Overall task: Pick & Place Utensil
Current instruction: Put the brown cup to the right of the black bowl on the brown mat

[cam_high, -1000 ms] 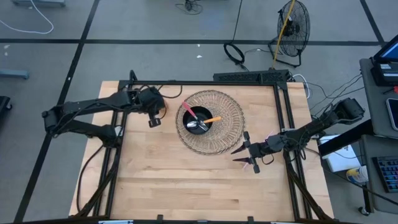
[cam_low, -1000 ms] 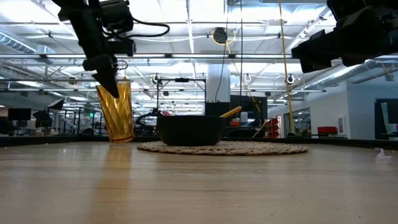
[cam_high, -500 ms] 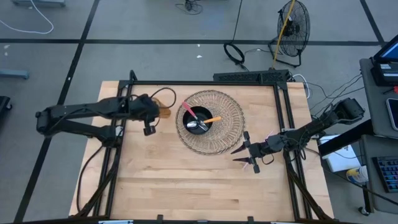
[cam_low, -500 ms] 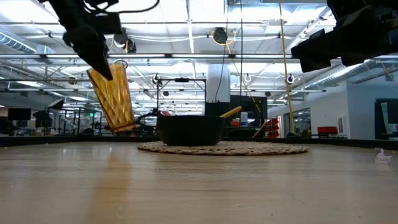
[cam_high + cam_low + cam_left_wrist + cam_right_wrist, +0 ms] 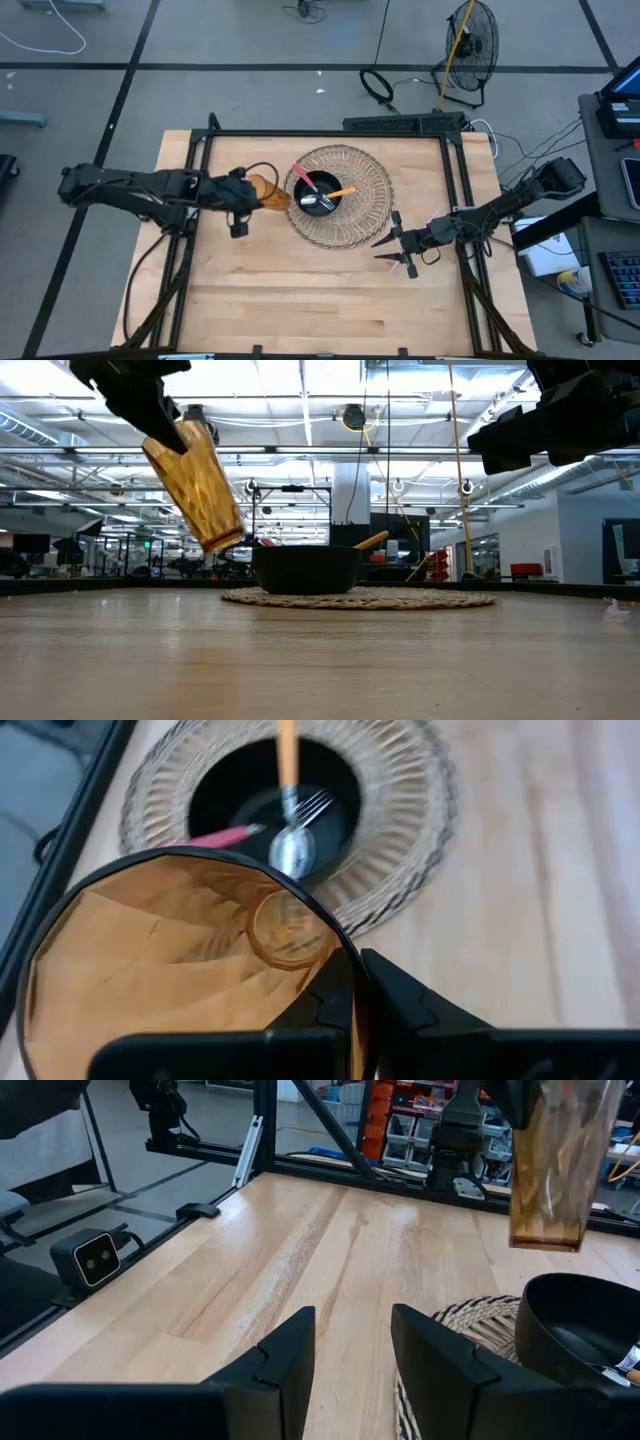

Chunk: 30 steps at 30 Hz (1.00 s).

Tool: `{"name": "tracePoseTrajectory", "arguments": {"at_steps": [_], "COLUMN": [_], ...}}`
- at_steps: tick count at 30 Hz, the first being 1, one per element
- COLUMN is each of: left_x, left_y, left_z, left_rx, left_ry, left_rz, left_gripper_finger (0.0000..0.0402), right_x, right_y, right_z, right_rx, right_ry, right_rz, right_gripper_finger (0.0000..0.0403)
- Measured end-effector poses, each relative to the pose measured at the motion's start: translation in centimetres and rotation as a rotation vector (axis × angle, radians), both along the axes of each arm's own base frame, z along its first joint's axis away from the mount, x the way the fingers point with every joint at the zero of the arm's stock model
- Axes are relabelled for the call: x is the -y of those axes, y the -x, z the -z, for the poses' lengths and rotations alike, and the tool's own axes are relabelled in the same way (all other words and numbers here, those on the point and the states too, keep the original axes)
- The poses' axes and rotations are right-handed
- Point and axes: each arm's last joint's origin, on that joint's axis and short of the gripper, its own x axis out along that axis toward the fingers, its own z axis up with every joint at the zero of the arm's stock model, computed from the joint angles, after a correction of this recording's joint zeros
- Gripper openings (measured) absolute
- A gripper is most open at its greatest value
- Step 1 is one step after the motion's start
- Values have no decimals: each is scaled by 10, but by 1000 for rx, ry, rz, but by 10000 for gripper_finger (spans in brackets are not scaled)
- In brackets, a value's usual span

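Observation:
An amber ribbed glass cup (image 5: 266,189) hangs tilted in the air just left of the woven round mat (image 5: 370,205), its base toward the bowl. The black bowl (image 5: 322,195) sits on the mat and holds a pink-handled fork and an orange-handled spoon (image 5: 290,848). My left gripper (image 5: 242,196) is shut on the cup (image 5: 196,482). My right gripper (image 5: 393,249) waits open above the table, right of the mat and nearer the table's near edge; its wrist view shows the gripper (image 5: 350,1350) facing bare table, with the bowl (image 5: 575,1330) off to the right. My left gripper holds the cup by its rim (image 5: 352,968), with one finger inside the cup (image 5: 335,1005) and one finger outside (image 5: 420,1010). The fingers come from the table's left side, slanting down. The cup is lifted clear and tilted, its mouth toward the gripper and its base (image 5: 222,540) lower, toward the bowl.
A black frame rail (image 5: 455,170) runs along the table's sides and far edge. Bare wood (image 5: 300,290) fills the near half of the table. A fan (image 5: 470,40) and cables lie on the floor beyond the far edge.
My left gripper, shut on the cup, has risen and moved toward the near edge and the bowl. The cup stood upright on the table a second ago; it is now lifted clear and tipped, its base swung toward the bowl.

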Motion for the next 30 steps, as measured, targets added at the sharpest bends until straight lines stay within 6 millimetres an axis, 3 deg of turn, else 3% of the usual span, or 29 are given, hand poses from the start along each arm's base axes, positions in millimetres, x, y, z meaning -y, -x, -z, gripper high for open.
{"name": "tracePoseTrajectory", "arguments": {"at_steps": [16, 23, 30], "left_x": [35, 50, 67], "left_y": [-4, -9, -32], "left_z": [-8, -18, -15], "left_rx": [117, 246, 321], "left_ry": [55, 72, 45], "left_rz": [163, 246, 337], "left_gripper_finger": [17, 12, 7], "right_x": [0, 0, 0], "right_y": [0, 0, -1], "right_z": [0, 0, -4], "right_rx": [-1, 0, 41], "right_ry": [-3, -1, -5], "right_rz": [0, 1, -8], "right_gripper_finger": [132, 132, 132]}}
